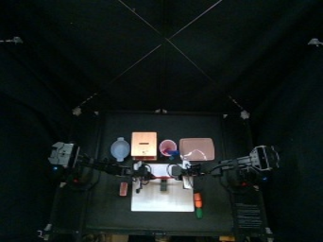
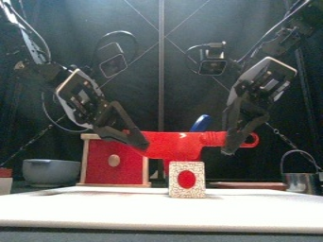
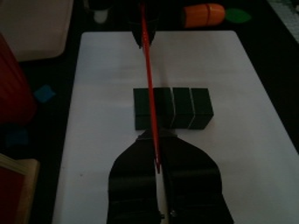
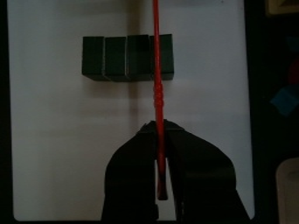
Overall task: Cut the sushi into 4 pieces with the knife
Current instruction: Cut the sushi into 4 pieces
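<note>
"While both arms meet over the board, what lies round the roll?"

"Behind the white cutting board [image 2: 89, 203] stand a blue-grey bowl [image 2: 48, 171], a wooden box [image 2: 111, 161] with a red drawer front, a red cup [image 1: 168, 147] and a pink tray [image 1: 198, 147], all in a row. A small metal pot [image 2: 299, 180] sits at the right, and an orange toy [image 3: 205, 12] lies just off the board's edge."

"Anything in the way of the roll?"

"Only the red knife [image 2: 190, 144], held level just above the sushi roll [image 2: 187, 179], which lies mid-board. From the wrists the blade crosses it along the seam beside one end block. Whether they touch, I cannot tell."

"And the claws?"

"The left gripper [image 2: 136, 142] and right gripper [image 2: 233, 144] are each pressed together on one end of the knife."

"The containers?"

"A blue knife [image 2: 202, 123] rises where the cup stands. The bowl is empty."
</note>
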